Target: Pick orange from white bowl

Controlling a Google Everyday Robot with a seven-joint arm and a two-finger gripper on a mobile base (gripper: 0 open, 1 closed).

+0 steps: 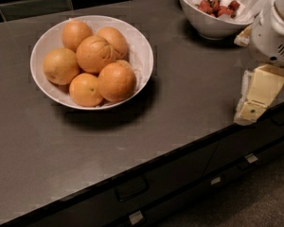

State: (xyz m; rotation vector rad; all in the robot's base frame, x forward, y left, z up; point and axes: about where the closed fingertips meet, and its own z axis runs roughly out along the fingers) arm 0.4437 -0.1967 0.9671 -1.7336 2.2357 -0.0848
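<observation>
A wide, shallow white bowl sits on the dark counter at upper left and holds several oranges. A large, round, smooth orange lies at the bowl's front right. A creased orange sits in the middle, and a smaller orange with a dark speck at the front. My gripper hangs at the far right near the counter's front edge, cream-coloured, pointing down, well apart from the bowl. It holds nothing that I can see.
A deeper white bowl lined with paper and holding red fruit stands at the back right, just behind my white arm housing. The counter's front edge runs diagonally, with drawers below. Dark tiles line the back wall.
</observation>
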